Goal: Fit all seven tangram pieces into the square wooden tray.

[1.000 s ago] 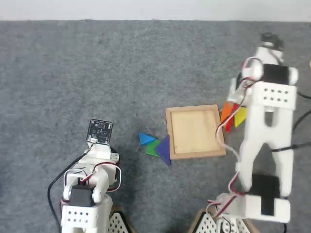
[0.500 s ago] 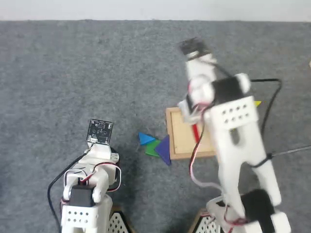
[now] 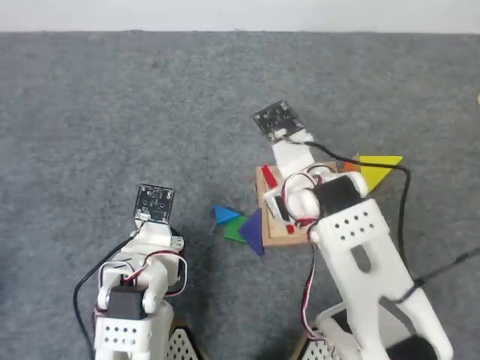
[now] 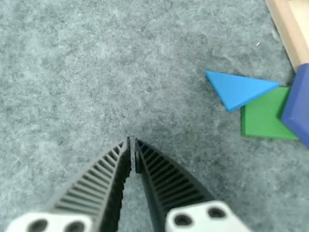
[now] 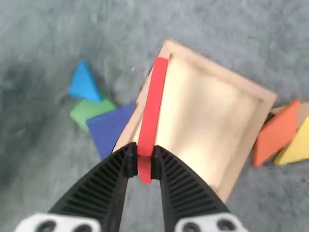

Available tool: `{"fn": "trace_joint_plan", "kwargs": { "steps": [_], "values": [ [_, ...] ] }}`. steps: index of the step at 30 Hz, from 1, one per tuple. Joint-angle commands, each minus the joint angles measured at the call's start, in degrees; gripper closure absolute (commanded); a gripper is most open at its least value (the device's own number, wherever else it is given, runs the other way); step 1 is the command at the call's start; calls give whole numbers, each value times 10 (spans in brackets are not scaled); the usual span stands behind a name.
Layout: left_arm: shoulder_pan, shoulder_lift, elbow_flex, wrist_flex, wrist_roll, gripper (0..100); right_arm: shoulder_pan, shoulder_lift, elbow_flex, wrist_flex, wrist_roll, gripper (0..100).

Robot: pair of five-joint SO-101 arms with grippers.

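Note:
My right gripper (image 5: 144, 162) is shut on a long red piece (image 5: 152, 104), held on edge above the left rim of the square wooden tray (image 5: 251, 94). From the high view the right arm (image 3: 337, 202) covers most of the tray (image 3: 262, 202), with the red piece (image 3: 270, 176) poking out beside it. A light blue triangle (image 3: 224, 214), a green piece (image 3: 235, 229) and a dark blue triangle (image 3: 253, 230) lie against the tray's left side. An orange piece (image 3: 350, 165) and a yellow triangle (image 3: 377, 169) lie at its far right corner. My left gripper (image 4: 131, 142) is shut on nothing, down near the grey mat, left of the blue triangle (image 4: 239, 89).
Grey carpet-like mat (image 3: 112, 112) covers the table, open on the left and at the back. The white back edge (image 3: 225, 15) runs along the far side. Both arm bases stand at the near edge.
The right arm has swung from the tray's right side across to its left rim with the red piece, uncovering the yellow triangle. The left arm has not moved.

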Motion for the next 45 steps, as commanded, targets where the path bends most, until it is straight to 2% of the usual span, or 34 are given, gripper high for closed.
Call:
{"fn": "trace_joint_plan", "kwargs": {
  "steps": [1, 7, 11, 16, 29, 39, 45],
  "values": [
    [-4, -11, -7, 4, -4, 985, 6, 43, -4, -85, -40, 992],
    [-4, -11, -7, 4, -4, 985, 4, 161, -5, -177, -91, 992],
    [-4, -11, -7, 4, -4, 985, 4, 198, -5, -204, -100, 992],
    [-4, -11, -7, 4, -4, 985, 24, 204, -3, -203, -127, 992],
    [-4, -11, -7, 4, -4, 985, 15, 199, 39, -189, -125, 992],
    [-4, -11, -7, 4, -4, 985, 10, 198, 36, -142, -129, 992],
    [-4, -11, -7, 4, -4, 985, 34, 204, 38, -146, -125, 987]
  ]
}}
